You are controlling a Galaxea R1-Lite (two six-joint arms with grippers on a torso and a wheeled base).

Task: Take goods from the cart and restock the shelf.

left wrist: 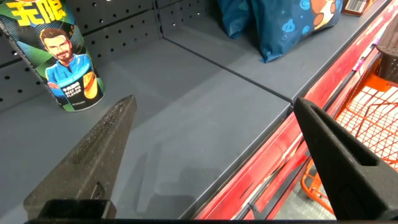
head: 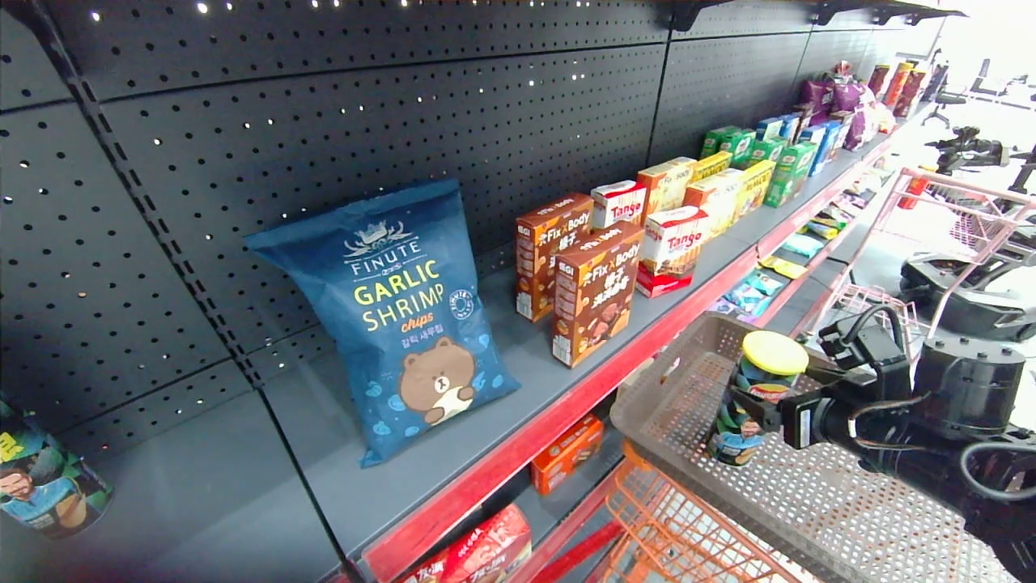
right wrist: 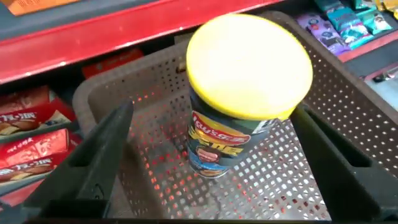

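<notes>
A tall chip can with a yellow lid (head: 774,352) stands upright in the brown perforated basket (head: 672,405) on top of the cart. My right gripper (head: 740,409) is open and straddles the can (right wrist: 249,68), one finger on each side with a gap on at least one side. On the grey shelf (head: 453,437) at the far left stands a second can of the same kind (head: 44,486). My left gripper (left wrist: 214,104) hangs open above the bare shelf board, a short way from that can (left wrist: 68,56), with nothing between its fingers.
A blue shrimp chips bag (head: 405,324) leans on the pegboard. Brown snack boxes (head: 595,291) and more cartons (head: 712,194) line the shelf to the right. The shelf has a red front edge (head: 566,413). An orange wire cart basket (head: 688,534) sits below the brown one.
</notes>
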